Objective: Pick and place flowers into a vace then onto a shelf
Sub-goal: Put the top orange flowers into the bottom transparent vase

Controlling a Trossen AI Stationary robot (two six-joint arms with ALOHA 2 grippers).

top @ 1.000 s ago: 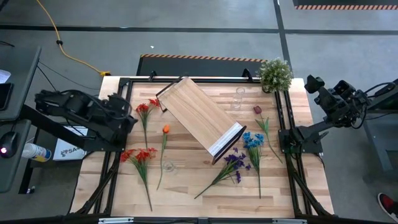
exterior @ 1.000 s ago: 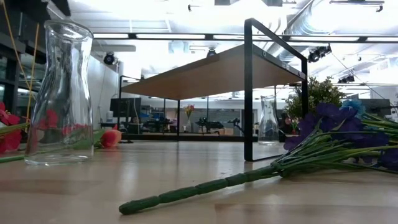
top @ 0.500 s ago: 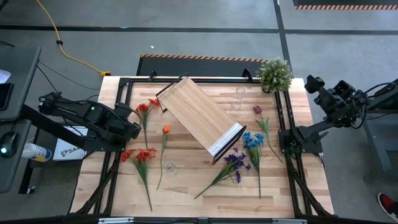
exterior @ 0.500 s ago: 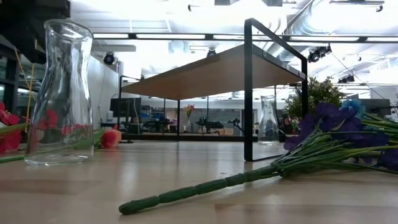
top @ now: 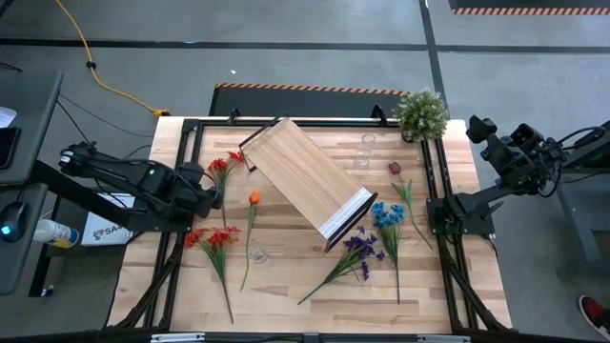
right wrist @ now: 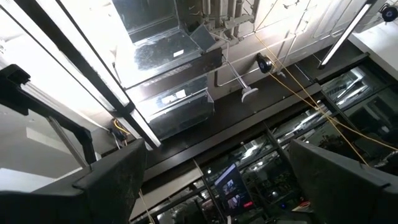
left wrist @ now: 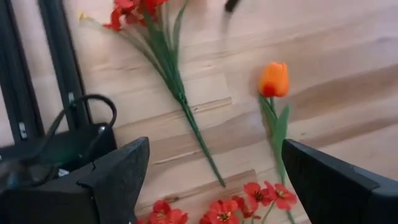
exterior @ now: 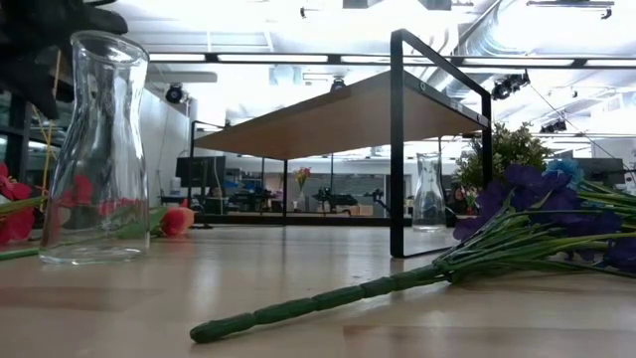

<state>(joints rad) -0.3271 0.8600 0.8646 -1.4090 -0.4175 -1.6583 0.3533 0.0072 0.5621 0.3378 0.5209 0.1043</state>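
Note:
Loose flowers lie flat on the table: a red stem (top: 226, 168), an orange tulip (top: 254, 198), a red cluster (top: 214, 236), purple blooms (top: 360, 248), blue blooms (top: 387, 213) and a maroon bloom (top: 395, 168). One clear glass vase (top: 257, 255) stands near the front left, another (top: 367, 148) at the back. The shelf (top: 310, 181) stands slantwise mid-table on its dark frame. My left gripper (left wrist: 217, 180) hangs open above the table's left edge, pointing down between the red stem (left wrist: 180, 93) and the red cluster (left wrist: 242, 208). My right gripper (right wrist: 217, 180) is open, raised off the table's right side.
A bushy potted plant (top: 421, 112) stands at the far right corner. Dark frame rails (top: 181, 162) run along the table's edges. In the low view the near vase (exterior: 97, 149) stands at the left and the purple stem (exterior: 397, 283) lies across the front.
My left gripper has come down toward the table and a little toward the near edge, rolling about its own line as it sank. It has stayed open. Its dark body now shows at the top left of the low view. Nothing on the table has moved.

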